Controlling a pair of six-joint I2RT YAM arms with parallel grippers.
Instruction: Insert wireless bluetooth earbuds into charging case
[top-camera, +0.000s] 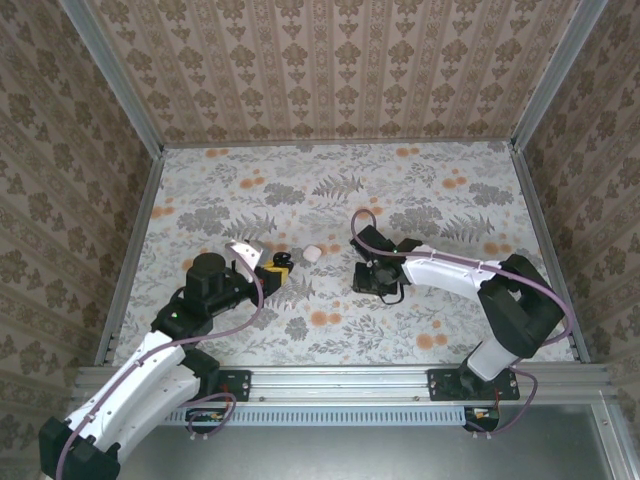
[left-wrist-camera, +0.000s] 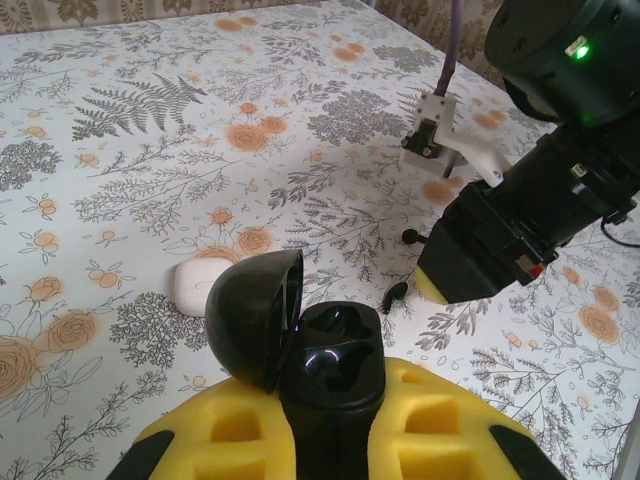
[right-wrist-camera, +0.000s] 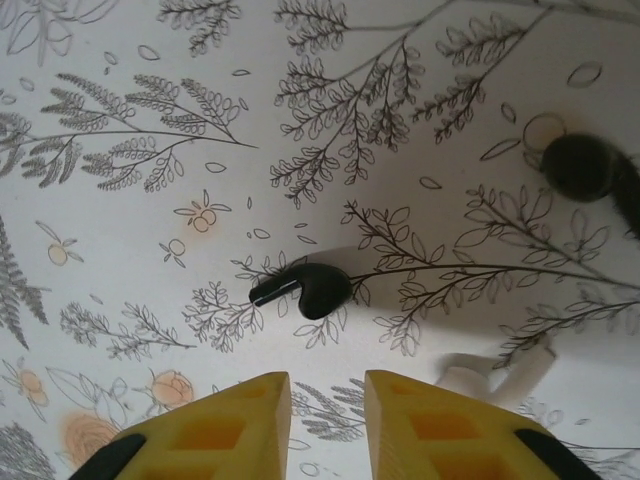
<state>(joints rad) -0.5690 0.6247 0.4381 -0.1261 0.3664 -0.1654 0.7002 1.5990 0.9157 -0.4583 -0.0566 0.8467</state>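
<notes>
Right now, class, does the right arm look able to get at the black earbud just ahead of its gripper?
Probably yes: the earbud lies bare on the floral table, close before the right gripper, whose jaws stand apart with nothing between them or in the way.

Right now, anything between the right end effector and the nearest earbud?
Nothing visible. The earbud lies on bare table, straight ahead of the right end effector, whose fingers stand apart. The second earbud lies off to the side, out of that path.
</notes>
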